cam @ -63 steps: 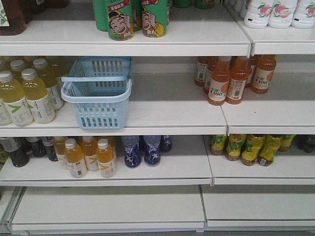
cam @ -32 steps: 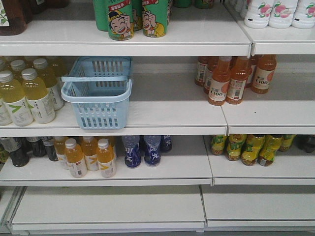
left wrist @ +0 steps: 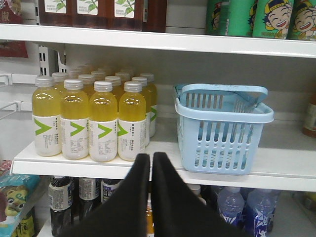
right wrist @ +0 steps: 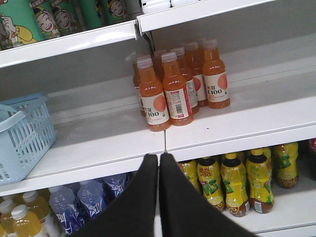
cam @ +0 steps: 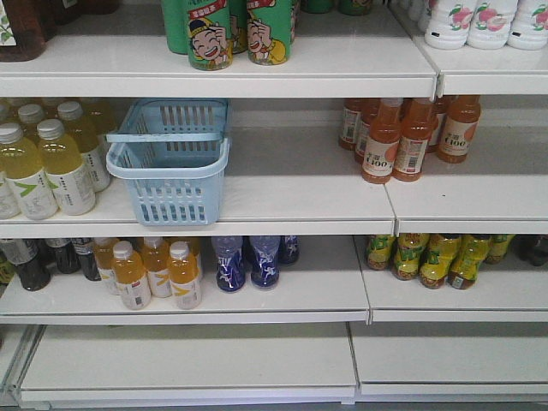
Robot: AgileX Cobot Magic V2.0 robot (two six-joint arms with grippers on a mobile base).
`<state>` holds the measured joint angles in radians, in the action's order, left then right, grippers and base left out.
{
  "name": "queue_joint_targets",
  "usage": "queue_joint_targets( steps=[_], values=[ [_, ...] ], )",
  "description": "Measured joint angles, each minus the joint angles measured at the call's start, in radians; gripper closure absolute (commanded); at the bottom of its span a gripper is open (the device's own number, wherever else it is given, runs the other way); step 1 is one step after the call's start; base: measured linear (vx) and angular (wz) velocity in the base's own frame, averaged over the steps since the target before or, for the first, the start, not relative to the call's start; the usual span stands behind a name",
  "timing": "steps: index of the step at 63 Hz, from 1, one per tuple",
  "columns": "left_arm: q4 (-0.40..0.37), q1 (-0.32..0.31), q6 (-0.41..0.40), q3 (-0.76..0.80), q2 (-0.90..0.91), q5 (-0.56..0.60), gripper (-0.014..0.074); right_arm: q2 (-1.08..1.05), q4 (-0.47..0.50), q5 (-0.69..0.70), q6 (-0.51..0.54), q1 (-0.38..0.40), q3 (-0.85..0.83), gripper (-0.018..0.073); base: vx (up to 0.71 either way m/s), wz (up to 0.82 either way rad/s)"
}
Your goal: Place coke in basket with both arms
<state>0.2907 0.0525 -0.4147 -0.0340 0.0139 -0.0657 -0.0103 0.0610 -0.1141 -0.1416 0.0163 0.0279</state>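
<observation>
The light blue basket [cam: 171, 163] stands on the middle shelf, left of centre, with its handles folded down; it also shows in the left wrist view [left wrist: 222, 128] and at the left edge of the right wrist view [right wrist: 22, 136]. No coke is in view in any frame. My left gripper [left wrist: 151, 157] is shut with nothing in it, in front of the shelf edge, left of the basket. My right gripper [right wrist: 159, 157] is shut and holds nothing, in front of the shelf seam below the orange bottles. Neither arm shows in the front view.
Yellow pear drink bottles [left wrist: 89, 118] stand left of the basket. Orange C100 bottles [right wrist: 173, 84] stand at the right on the same shelf [cam: 291, 193]. Green cans [cam: 231, 30] are above. Blue water bottles [cam: 248, 261] and yellow-green tea bottles [right wrist: 237, 180] are on the shelf below.
</observation>
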Motion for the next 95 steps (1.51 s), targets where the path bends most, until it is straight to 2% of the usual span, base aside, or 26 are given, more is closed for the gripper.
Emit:
queue_joint_targets(
  steps=[8, 11, 14, 22, 25, 29, 35, 39, 44, 47, 50, 54, 61, 70, 76, 82, 87, 95],
  values=[
    [-0.002, 0.0, -0.003, 0.0, 0.0, 0.021, 0.0602, 0.0, 0.0, 0.0, 0.0, 0.0, 0.0, 0.0564, 0.0, 0.0],
    [-0.018, 0.0, -0.027, 0.0, 0.0, 0.042, 0.0602, 0.0, 0.0, 0.0, 0.0, 0.0, 0.0, 0.0564, 0.0, 0.0],
    [-0.063, 0.0, -0.083, 0.0, 0.0, 0.072, 0.0602, 0.0, 0.0, 0.0, 0.0, 0.0, 0.0, 0.0564, 0.0, 0.0],
    [-0.327, 0.0, -0.365, 0.0, 0.0, 0.153, 0.0602, 0.0, 0.0, 0.0, 0.0, 0.0, 0.0, 0.0564, 0.0, 0.0],
    [-0.408, 0.0, -0.438, 0.0, 0.0, 0.163, 0.0602, 0.0, 0.0, 0.0, 0.0, 0.0, 0.0, 0.0564, 0.0, 0.0],
    [-0.496, 0.0, -0.49, 0.0, 0.0, 0.17, 0.0602, 0.0, 0.0, 0.0, 0.0, 0.0, 0.0, 0.0564, 0.0, 0.0],
    [-0.611, 0.0, -0.527, 0.0, 0.0, 0.194, 0.0602, 0.0, 0.0, 0.0, 0.0, 0.0, 0.0, 0.0564, 0.0, 0.0],
    [-0.713, 0.0, -0.605, 0.001, 0.0, 0.24, 0.0602, 0.0, 0.0, 0.0, 0.0, 0.0, 0.0, 0.0564, 0.0, 0.0],
    [-0.806, 0.0, -0.796, 0.011, 0.0, 0.325, 0.0602, 0.0, 0.0, 0.0, 0.0, 0.0, 0.0, 0.0564, 0.0, 0.0],
    [-0.818, 0.0, -0.913, 0.032, 0.0, 0.388, 0.0602, 0.0, 0.0, 0.0, 0.0, 0.0, 0.0, 0.0564, 0.0, 0.0],
    [-0.785, 0.0, -1.027, 0.077, 0.0, 0.464, 0.0602, 0.0, 0.0, 0.0, 0.0, 0.0, 0.0, 0.0564, 0.0, 0.0],
    [-0.681, 0.0, -1.109, 0.162, 0.0, 0.551, 0.0602, 0.0, 0.0, 0.0, 0.0, 0.0, 0.0, 0.0564, 0.0, 0.0],
    [-0.434, 0.0, -1.147, 0.333, -0.053, 0.633, 0.0602, 0.0, 0.0, 0.0, 0.0, 0.0, 0.0, 0.0564, 0.0, 0.0],
    [-0.045, 0.0, -1.178, 0.536, -0.242, 0.66, 0.0601, 0.0, 0.0, 0.0, 0.0, 0.0, 0.0, 0.0564, 0.0, 0.0],
    [0.141, 0.0, -1.254, 0.605, -0.395, 0.672, 0.0589, 0.0, 0.0, 0.0, 0.0, 0.0, 0.0, 0.0564, 0.0, 0.0],
    [0.249, 0.0, -1.346, 0.62, -0.557, 0.691, 0.0547, 0.0, 0.0, 0.0, 0.0, 0.0, 0.0, 0.0564, 0.0, 0.0],
    [0.325, 0.0, -1.39, 0.62, -0.71, 0.712, 0.0491, 0.0, 0.0, 0.0, 0.0, 0.0, 0.0, 0.0564, 0.0, 0.0],
    [0.382, 0.0, -1.445, 0.62, -0.942, 0.805, 0.0348, 0.0, 0.0, 0.0, 0.0, 0.0, 0.0, 0.0564, 0.0, 0.0]
  ],
)
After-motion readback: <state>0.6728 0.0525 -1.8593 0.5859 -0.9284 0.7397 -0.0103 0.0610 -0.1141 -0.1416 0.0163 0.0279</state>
